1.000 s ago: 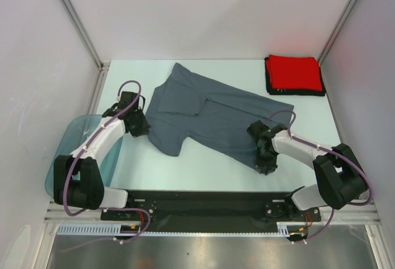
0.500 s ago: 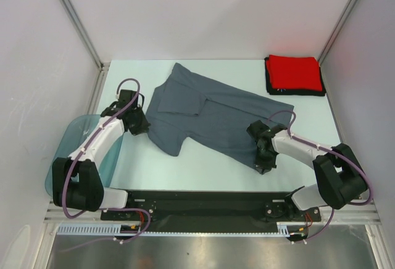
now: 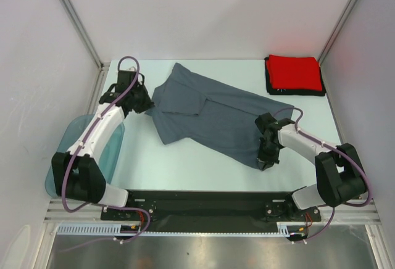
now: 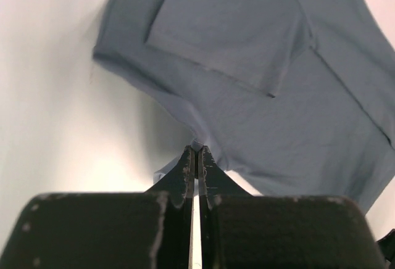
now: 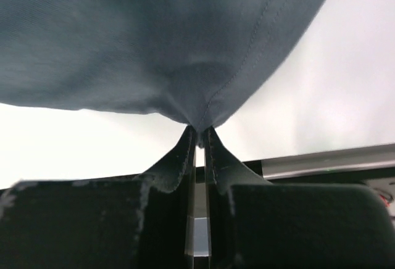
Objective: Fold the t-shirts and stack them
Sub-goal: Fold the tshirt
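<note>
My left arm (image 3: 102, 130) and right arm (image 3: 303, 144) are white shells with bulky black joints, each trailed by a looping purple cable (image 3: 128, 59) and bolted at either end of the black base plate (image 3: 203, 202), and my left pincer (image 4: 196, 150) and right pincer (image 5: 199, 131) have thin black fingers (image 4: 187, 171) scuffed pale.

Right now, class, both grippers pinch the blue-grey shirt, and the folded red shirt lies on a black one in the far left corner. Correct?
No: the red shirt, on the black shirt, lies in the far right corner, not the left; the top view shows it. The left gripper and right gripper do each pinch the blue-grey shirt.
</note>
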### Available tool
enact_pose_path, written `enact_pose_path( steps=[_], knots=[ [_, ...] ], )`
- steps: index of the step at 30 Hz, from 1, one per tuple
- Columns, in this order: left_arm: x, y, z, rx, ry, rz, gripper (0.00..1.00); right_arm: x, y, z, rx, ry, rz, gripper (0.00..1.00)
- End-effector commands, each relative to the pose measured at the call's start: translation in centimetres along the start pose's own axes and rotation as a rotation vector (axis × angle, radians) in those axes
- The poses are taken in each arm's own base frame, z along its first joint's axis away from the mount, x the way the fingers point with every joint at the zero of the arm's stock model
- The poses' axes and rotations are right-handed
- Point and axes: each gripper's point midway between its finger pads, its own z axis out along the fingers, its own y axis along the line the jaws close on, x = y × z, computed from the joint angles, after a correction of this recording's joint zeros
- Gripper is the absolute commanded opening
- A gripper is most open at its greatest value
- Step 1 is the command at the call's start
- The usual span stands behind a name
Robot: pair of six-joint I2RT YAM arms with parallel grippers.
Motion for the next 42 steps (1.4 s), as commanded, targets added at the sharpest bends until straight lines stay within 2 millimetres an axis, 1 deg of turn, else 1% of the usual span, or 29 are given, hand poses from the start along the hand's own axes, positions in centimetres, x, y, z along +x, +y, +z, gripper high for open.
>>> enact_pose_path(
  steps=[1, 2, 3, 4, 5, 7, 8, 11, 13, 14, 15, 16, 17, 18, 20, 22, 23, 24, 25, 26, 27, 28, 30, 32, 33, 37, 38, 39, 42],
  knots=[
    [-2.7, -3.3, 0.3, 0.095, -0.049, 0.049, 0.00, -0.7, 0.9, -1.3, -0.071, 0.028, -0.027, 0.00],
    [-3.7, -4.0, 0.2, 0.110, -0.068, 0.051, 0.00, -1.0, 0.9, -1.3, -0.075, 0.034, -0.018, 0.00],
    [-4.1, -4.5, 0.3, 0.123, -0.073, 0.054, 0.00, -1.1, 1.0, -1.4, -0.089, 0.047, -0.026, 0.00],
    [-4.2, -4.8, 1.1, 0.125, -0.059, 0.056, 0.00, -1.1, 0.9, -1.4, -0.093, 0.059, -0.027, 0.00],
    [-5.2, -5.5, 0.8, 0.139, -0.079, 0.061, 0.00, -1.1, 1.0, -1.4, -0.097, 0.072, -0.027, 0.00],
    [-5.8, -6.1, 1.7, 0.148, -0.074, 0.064, 0.00, -1.5, 1.0, -1.7, -0.120, 0.083, -0.025, 0.00],
    [-6.7, -6.8, 1.6, 0.160, -0.092, 0.067, 0.00, -1.7, 1.1, -1.9, -0.134, 0.082, -0.023, 0.00],
    [-8.2, -8.1, 2.2, 0.183, -0.106, 0.070, 0.00, -2.6, 0.8, -2.2, -0.159, 0.080, -0.008, 0.00],
    [-8.8, -8.6, 2.5, 0.191, -0.112, 0.072, 0.00, -3.0, 0.5, -2.3, -0.168, 0.092, 0.008, 0.00],
    [-9.5, -9.2, 2.3, 0.202, -0.127, 0.072, 0.00, -3.1, 0.4, -2.3, -0.170, 0.094, 0.001, 0.00],
    [-9.6, -9.2, 3.0, 0.194, -0.121, 0.075, 0.00, -3.3, 0.4, -2.3, -0.170, 0.095, 0.002, 0.00],
    [-9.8, -9.3, 3.1, 0.196, -0.123, 0.073, 0.00, -3.7, 0.2, -2.4, -0.169, 0.096, 0.010, 0.00],
    [-10.4, -9.8, 3.0, 0.204, -0.136, 0.073, 0.00, -4.0, 0.0, -2.4, -0.166, 0.092, 0.012, 0.00],
    [-10.3, -9.8, 3.8, 0.200, -0.124, 0.072, 0.00, -4.3, -0.2, -2.5, -0.164, 0.090, 0.013, 0.00],
    [-11.2, -10.5, 3.8, 0.216, -0.137, 0.067, 0.00, -5.2, -0.7, -2.7, -0.162, 0.079, 0.036, 0.00],
    [-11.1, -10.8, 4.7, 0.217, -0.124, 0.061, 0.00, -5.8, -1.1, -2.8, -0.160, 0.069, 0.038, 0.00],
    [-11.7, -11.2, 4.6, 0.228, -0.134, 0.055, 0.00, -6.1, -1.3, -2.7, -0.158, 0.073, 0.043, 0.00],
    [-11.9, -11.4, 4.8, 0.234, -0.134, 0.054, 0.00, -6.9, -1.5, -3.0, -0.163, 0.057, 0.051, 0.00],
    [-11.7, -11.4, 5.5, 0.232, -0.122, 0.052, 0.00, -7.2, -1.7, -3.1, -0.165, 0.052, 0.054, 0.00],
    [-12.2, -11.9, 5.3, 0.242, -0.133, 0.051, 0.00, -7.5, -1.9, -2.9, -0.158, 0.058, 0.058, 0.00],
    [-12.4, -12.0, 5.5, 0.243, -0.133, 0.049, 0.00, -8.3, -2.1, -3.1, -0.163, 0.047, 0.065, 0.00],
    [-12.3, -12.0, 6.1, 0.239, -0.128, 0.049, 0.00, -8.6, -2.2, -3.1, -0.163, 0.049, 0.067, 0.00],
    [-12.6, -12.3, 6.4, 0.244, -0.132, 0.044, 0.00, -9.8, -2.5, -3.1, -0.161, 0.041, 0.071, 0.00],
    [-12.9, -12.4, 6.8, 0.239, -0.136, 0.037, 0.00, -10.4, -2.5, -2.9, -0.158, 0.041, 0.053, 0.00],
    [-13.0, -12.5, 6.9, 0.238, -0.138, 0.036, 0.00, -11.3, -3.0, -2.9, -0.159, 0.037, 0.077, 0.00],
    [-13.5, -12.8, 7.5, 0.239, -0.146, 0.026, 0.00, -12.8, -3.7, -2.5, -0.154, 0.043, 0.087, 0.00],
    [-13.8, -13.0, 7.6, 0.247, -0.150, 0.021, 0.00, -13.0, -3.8, -2.5, -0.155, 0.042, 0.084, 0.00],
    [-13.6, -12.9, 8.1, 0.244, -0.143, 0.019, 0.00, -13.1, -3.9, -2.1, -0.153, 0.055, 0.087, 0.00],
    [-13.8, -13.2, 8.7, 0.247, -0.140, 0.010, 0.00, -13.8, -4.4, -2.0, -0.150, 0.053, 0.091, 0.00]
  ],
)
